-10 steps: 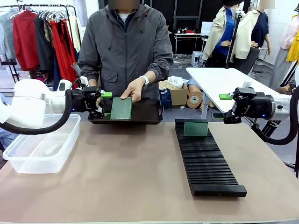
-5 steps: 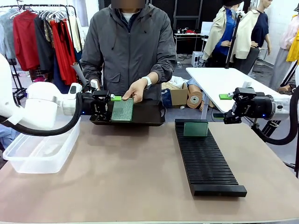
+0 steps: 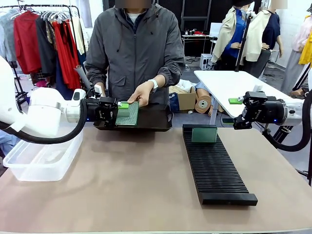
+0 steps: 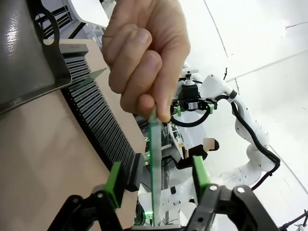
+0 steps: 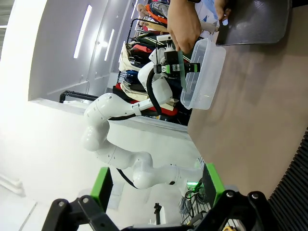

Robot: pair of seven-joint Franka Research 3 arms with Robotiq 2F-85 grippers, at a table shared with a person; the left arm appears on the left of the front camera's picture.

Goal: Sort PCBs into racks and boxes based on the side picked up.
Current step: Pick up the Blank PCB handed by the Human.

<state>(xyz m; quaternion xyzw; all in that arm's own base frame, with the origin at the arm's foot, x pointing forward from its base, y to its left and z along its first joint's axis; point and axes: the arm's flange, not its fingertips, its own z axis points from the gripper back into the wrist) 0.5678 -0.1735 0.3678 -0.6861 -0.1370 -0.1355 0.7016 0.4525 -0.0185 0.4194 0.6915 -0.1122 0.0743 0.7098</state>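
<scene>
Left gripper level over the far left of the table, jaws spread to either side of a green PCB and not yet touching it; in the left wrist view the board stands edge-on in the gap between both green pads. Same board pinched at its top by the person's hand, held upright above the dark tray. Second PCB standing upright in a slot at the far end of the black rack, right of centre. Clear box at the left table edge, beneath the left arm; contents not discernible. Right gripper raised off the right side of the table, well apart from rack and boards, jaws wide and holding nothing, as confirmed by the right wrist view
</scene>
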